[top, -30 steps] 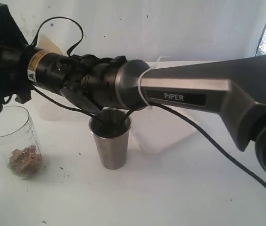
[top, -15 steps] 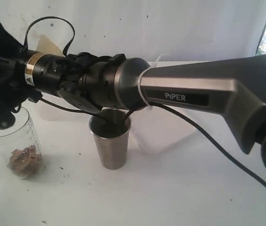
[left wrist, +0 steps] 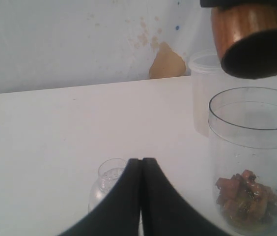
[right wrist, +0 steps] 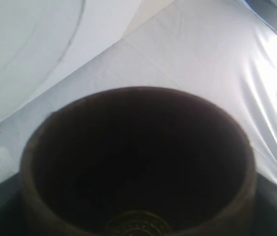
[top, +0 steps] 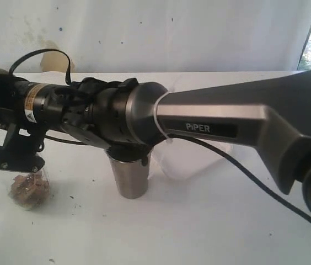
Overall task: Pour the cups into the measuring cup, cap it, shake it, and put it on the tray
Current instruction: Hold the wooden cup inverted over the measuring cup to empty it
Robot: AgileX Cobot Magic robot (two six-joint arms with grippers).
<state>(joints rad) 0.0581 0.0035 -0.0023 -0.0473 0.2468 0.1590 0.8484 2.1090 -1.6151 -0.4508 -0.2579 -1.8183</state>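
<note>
While its jaws stand wide around the wooden cup [right wrist: 137, 162], the right gripper [top: 12, 154] grips that cup, tilted, just above the open mouth of the measuring cup [left wrist: 252, 147]; reddish-brown chunks [left wrist: 246, 199] lie at the measuring cup's bottom; the left gripper [left wrist: 141, 196] is pinched closed on nothing, near it; the steel tumbler [top: 130, 176] stands upright under the right arm.
</note>
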